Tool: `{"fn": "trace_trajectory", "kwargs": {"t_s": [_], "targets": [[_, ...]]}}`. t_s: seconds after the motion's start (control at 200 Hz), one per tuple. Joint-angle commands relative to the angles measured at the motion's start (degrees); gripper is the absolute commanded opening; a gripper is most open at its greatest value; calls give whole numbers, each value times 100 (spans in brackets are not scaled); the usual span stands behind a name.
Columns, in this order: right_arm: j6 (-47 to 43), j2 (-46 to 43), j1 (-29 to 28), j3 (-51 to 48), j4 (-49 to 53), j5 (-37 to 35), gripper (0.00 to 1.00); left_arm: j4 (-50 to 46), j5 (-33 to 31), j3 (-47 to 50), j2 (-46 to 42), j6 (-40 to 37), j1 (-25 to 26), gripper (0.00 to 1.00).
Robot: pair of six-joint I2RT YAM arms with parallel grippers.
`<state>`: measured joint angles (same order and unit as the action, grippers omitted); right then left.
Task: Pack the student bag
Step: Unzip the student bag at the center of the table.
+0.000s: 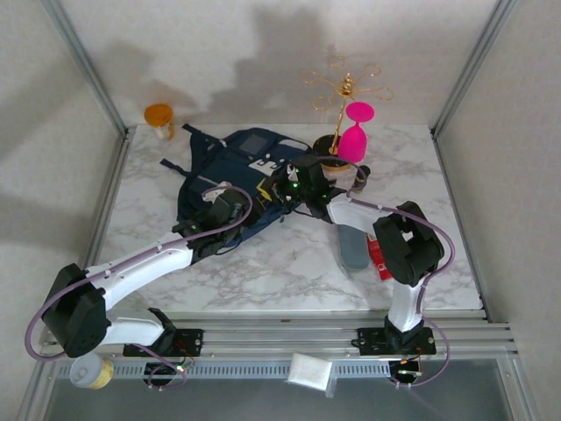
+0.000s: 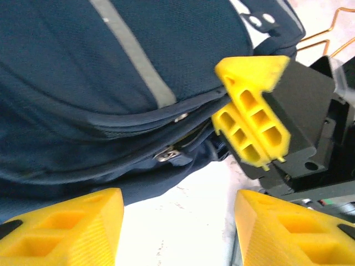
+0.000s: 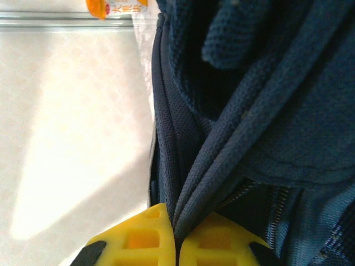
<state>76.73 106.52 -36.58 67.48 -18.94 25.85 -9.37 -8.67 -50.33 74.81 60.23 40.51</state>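
Because seemingly soft and floppy, take the bag by its zipper edge, with right gripper pinched on a fold, left gripper half-open, empty.

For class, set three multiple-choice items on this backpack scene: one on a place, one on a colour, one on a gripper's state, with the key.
1. Where does the orange cup stand?
A. By the back left corner of the table.
B. Between the arms' bases.
C. At the front right corner.

2. What colour is the goblet at the gold rack?
A. Green.
B. Pink.
C. White.

3. How is the right gripper?
A. Wide open over bare marble.
B. Holding the cup.
C. Shut on a fold of the navy backpack.

Key: 1 A, the top view shows it far back on the left. 2 B, it reads bright pink in the top view. 3 C, its wrist view shows the yellow fingers pinched together on navy fabric.
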Motion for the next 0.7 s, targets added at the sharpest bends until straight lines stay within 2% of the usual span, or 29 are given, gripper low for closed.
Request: {"fn": "trace_trajectory", "kwargs": {"t_s": [0.0,0.15,0.37,0.476,0.581,0.691], "targets": [[477,-425,-68,-49,-1101,394,0,-283,-601,-469,247,262,201,55],[725,-460,-95,-152,-1279,361,0,-987,-964,-879,644,692,296,50],[930,-430,-104,-124,-1417,364,0,-952,-1223,-444,511,1626,554,46],[1041,-328,-130,-91,-1509,438,0,-964,-1282,-634,750,1717,554,44],[1267,-303,-139,-192,-1797,444,0,-1446,-1501,-940,1036,2065,545,42],[1226,-278,-174,-112,-1698,436,0,-1230,-1460,-1067,1206,1982,486,41]]}}
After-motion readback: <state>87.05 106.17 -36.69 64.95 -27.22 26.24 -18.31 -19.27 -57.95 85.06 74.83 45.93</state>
